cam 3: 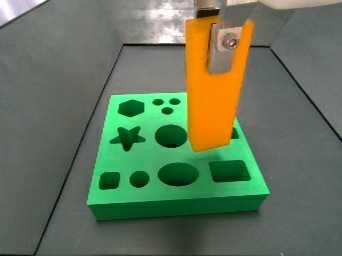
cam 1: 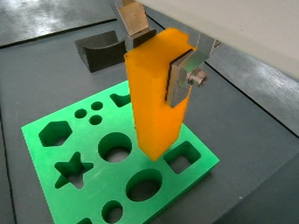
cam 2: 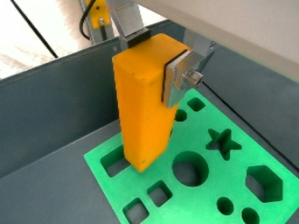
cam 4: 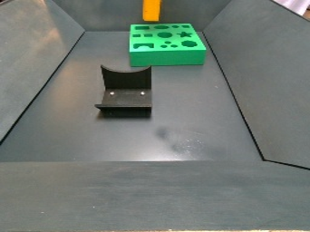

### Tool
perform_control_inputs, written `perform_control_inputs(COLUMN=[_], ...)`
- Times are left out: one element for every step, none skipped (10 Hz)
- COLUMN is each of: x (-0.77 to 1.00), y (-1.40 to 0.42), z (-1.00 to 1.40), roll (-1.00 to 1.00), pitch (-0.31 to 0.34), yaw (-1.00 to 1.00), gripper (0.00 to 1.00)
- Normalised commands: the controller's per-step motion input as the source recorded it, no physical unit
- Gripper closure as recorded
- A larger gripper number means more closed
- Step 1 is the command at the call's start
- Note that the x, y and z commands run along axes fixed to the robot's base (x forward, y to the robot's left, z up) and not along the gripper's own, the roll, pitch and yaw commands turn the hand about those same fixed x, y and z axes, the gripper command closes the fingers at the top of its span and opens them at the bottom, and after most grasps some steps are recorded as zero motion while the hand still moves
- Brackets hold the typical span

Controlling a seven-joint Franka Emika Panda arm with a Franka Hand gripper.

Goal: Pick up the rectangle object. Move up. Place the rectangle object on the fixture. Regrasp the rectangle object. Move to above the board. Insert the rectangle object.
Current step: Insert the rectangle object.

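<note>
My gripper [cam 1: 162, 51] is shut on the upper end of the orange rectangle object [cam 1: 153, 101], which hangs upright with its lower end just above the green board [cam 1: 70, 144]. In both wrist views [cam 2: 142, 105] its silver fingers [cam 2: 177, 77] clamp the block's two sides. In a side view the block [cam 3: 210, 85] hangs over the board [cam 3: 147, 175] near its right-hand holes. In a side view only the block's lower end [cam 4: 150, 10] shows over the far board [cam 4: 169, 45]. The dark fixture [cam 4: 123, 91] stands on the floor nearer the camera and also shows in a wrist view [cam 1: 98, 48].
The work area is a dark grey tray with sloping walls [cam 4: 43, 82]. The board lies at its far end and the fixture in the middle.
</note>
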Motion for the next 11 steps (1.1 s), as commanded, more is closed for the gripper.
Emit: perform_control_inputs(x=[0.59, 0.62, 0.63, 0.61, 0.55, 0.23, 0.15, 0.12, 0.2, 0.14, 0.0], y=[-0.24, -0.25, -0.27, -0.22, -0.17, -0.07, -0.02, 0.0, -0.01, -0.02, 0.0], z=[-0.17, -0.2, -0.14, -0.12, -0.09, -0.05, -0.01, -0.05, -0.13, -0.07, 0.0], roll=[0.11, 0.14, 0.13, 0.16, 0.18, 0.17, 0.15, 0.17, 0.19, 0.11, 0.05], pitch=[0.044, 0.06, 0.071, 0.07, 0.09, 0.079, 0.067, 0.07, 0.06, 0.044, 0.011], yaw=[-0.33, -0.28, -0.26, -0.29, -0.27, -0.07, -0.04, -0.11, -0.34, -0.3, -0.16], gripper=[1.0, 1.0, 1.0, 1.0, 1.0, 1.0, 1.0, 1.0, 1.0, 1.0, 1.0])
